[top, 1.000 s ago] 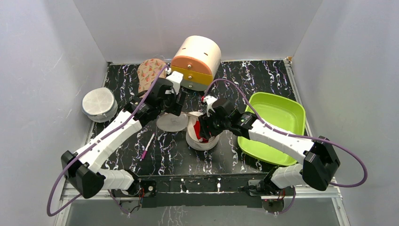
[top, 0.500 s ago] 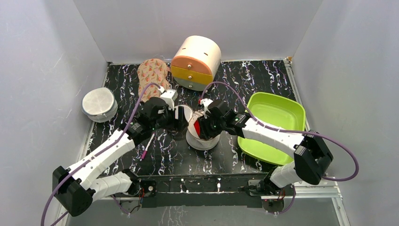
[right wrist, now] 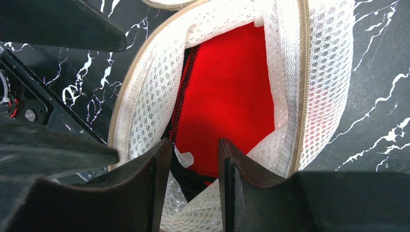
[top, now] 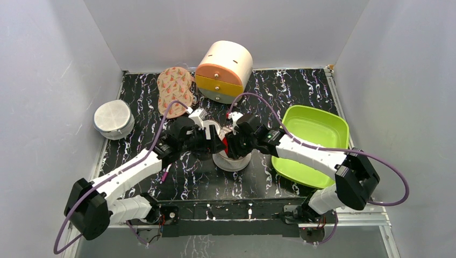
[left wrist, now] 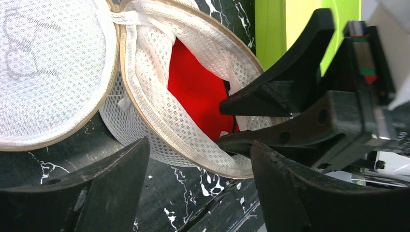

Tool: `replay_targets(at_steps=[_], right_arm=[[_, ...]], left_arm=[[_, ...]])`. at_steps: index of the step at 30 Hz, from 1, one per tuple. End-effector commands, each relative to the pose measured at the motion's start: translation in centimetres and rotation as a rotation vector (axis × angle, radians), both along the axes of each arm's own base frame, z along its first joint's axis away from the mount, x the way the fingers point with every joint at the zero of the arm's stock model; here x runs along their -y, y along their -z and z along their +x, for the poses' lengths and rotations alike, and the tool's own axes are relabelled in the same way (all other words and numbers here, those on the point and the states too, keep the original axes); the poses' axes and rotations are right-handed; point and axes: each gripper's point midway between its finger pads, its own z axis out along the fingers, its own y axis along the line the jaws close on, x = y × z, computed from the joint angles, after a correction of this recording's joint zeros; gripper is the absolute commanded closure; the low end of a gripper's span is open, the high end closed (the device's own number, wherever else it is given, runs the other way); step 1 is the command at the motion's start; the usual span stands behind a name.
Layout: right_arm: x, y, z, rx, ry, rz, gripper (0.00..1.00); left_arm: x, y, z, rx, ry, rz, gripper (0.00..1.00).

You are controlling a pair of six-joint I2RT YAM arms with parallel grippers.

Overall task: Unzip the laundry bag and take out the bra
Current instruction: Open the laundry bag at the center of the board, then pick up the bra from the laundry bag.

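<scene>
Bag mouth: the round white mesh laundry bag (right wrist: 145, 104) is open, but the folded red fabric bra (right wrist: 227, 92) fills it and the right gripper (right wrist: 192, 145) stands inside, so little room is left.
Left of bag: the left gripper (left wrist: 199, 145), fingers wide apart, blocks this side.
Right of bag: the bright green plastic tray (top: 309, 110) is near.
Near side: bare black marbled table (top: 236, 185), free passage.
Behind: the round cream drawer box (top: 226, 62), well apart.
</scene>
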Motion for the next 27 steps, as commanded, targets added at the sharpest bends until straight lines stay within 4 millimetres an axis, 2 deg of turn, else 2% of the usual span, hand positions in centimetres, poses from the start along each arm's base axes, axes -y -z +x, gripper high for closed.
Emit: replay_targets(at_steps=[1, 5, 10, 13, 17, 22, 27], right_arm=[[-0.4, -2.5, 1.0, 0.085, 0.024, 0.055, 0.62], [0.4, -1.7, 0.7, 0.078, 0.035, 0.030, 0.62], [0.8, -0.3, -0.1, 0.050, 0.028, 0.018, 0.62], [0.9, -0.1, -0.3, 0.037, 0.026, 0.017, 0.62], [0.2, -2.1, -0.1, 0.063, 0.020, 0.061, 0.62], [-2.8, -5.4, -0.7, 0.123, -0.076, 0.139, 0.60], [-3.2, -5.5, 1.1, 0.172, -0.009, 0.102, 0.56]], left_arm=[[0.8, 0.5, 0.2, 0.012, 0.042, -0.009, 0.31], [0.6, 2.6, -0.8, -0.038, 0.083, 0.030, 0.44], [0.2, 4.3, -2.4, -0.077, 0.141, 0.049, 0.56], [-0.3, 5.1, -3.1, -0.099, 0.151, 0.067, 0.69], [-0.5, 5.4, -3.6, -0.106, 0.149, 0.053, 0.78], [-0.3, 5.5, -3.5, -0.107, 0.146, 0.046, 0.82], [-0.4, 5.8, -3.5, -0.109, 0.149, 0.060, 0.84]])
